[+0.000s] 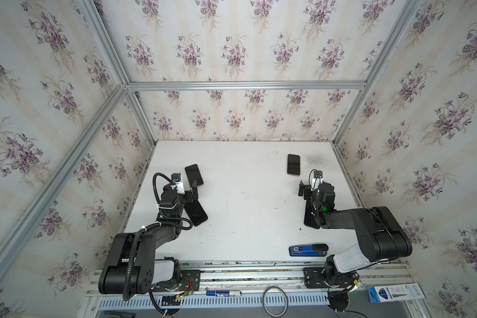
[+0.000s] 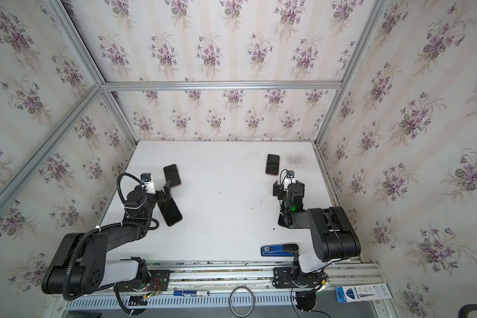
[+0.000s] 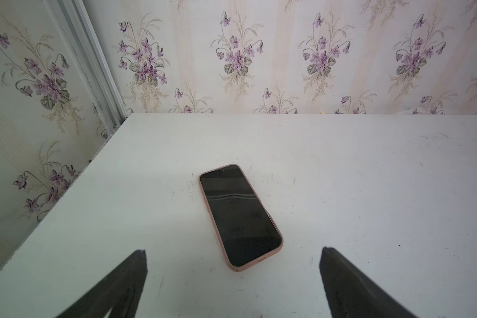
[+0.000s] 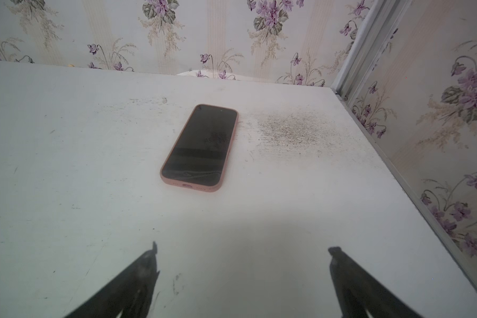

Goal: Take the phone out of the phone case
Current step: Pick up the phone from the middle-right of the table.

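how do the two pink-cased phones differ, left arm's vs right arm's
The left arm's phone lies slanted on the table; the right arm's phone lies nearly square to the back wall. The right arm's phone sits beside a dark speckled smudge; the left arm's phone has none near. Both lie flat, screen up and dark, in pink cases.

Floral wallpaper (image 1: 232, 49), pale with cream stripes and sprays of purple violets, covers the back wall and both side walls of the enclosure. Aluminium frame bars (image 1: 245, 85) run up the corners and across the back. A white table (image 1: 245, 206) fills the floor, scuffed and scratched, with a dark speckled patch (image 4: 289, 132) near its far right corner. The light is soft and even.
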Controlling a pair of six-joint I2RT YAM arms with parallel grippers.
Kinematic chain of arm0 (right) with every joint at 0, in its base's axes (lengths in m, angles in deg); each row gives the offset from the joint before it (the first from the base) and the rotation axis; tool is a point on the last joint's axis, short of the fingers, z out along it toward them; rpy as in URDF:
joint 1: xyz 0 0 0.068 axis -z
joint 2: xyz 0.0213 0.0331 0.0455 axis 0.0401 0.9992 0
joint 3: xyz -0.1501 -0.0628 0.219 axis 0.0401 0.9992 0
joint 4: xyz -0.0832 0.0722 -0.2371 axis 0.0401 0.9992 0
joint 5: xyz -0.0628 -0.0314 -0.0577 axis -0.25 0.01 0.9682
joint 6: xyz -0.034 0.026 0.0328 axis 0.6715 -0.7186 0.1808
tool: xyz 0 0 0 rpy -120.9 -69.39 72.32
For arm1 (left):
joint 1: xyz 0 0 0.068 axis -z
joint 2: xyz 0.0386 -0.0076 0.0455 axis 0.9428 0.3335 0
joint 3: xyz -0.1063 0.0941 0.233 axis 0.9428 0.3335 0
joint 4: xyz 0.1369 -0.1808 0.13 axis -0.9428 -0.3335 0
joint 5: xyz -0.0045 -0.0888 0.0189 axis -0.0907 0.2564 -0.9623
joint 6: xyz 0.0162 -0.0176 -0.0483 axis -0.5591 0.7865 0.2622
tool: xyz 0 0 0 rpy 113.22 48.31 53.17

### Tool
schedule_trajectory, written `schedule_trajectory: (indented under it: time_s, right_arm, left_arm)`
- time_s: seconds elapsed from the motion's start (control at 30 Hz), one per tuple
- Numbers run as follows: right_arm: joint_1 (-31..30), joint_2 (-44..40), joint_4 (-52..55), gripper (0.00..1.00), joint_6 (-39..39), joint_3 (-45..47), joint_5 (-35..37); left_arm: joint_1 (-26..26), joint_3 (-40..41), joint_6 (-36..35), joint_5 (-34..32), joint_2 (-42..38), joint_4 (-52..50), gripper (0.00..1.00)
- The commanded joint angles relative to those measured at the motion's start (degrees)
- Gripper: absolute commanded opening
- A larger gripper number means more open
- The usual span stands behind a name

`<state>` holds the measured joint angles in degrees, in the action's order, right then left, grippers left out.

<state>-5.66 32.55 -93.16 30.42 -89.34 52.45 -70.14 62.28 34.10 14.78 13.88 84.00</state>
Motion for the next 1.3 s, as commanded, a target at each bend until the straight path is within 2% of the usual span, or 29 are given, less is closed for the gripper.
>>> schedule_trajectory:
  time_s: [0.0, 1.17, 1.27]
  right_arm:
    - [-0.06, 0.08, -1.37, 1.0, 0.23, -0.38, -0.5]
    - [0.0, -0.13, -3.41, 1.0, 0.57, 0.95, -1.1]
    - [-2.04, -4.7, -4.92, 1.0, 2.87, 3.41, 0.52]
  left_arm:
    - [-0.03, -0.16, -0.41, -0.06, 0.02, 0.81, 1.0]
    - [-0.08, -0.12, -0.35, -0.04, -0.01, 0.89, 1.0]
    - [0.13, -0.39, -0.78, -0.09, -1.36, 1.12, 1.0]
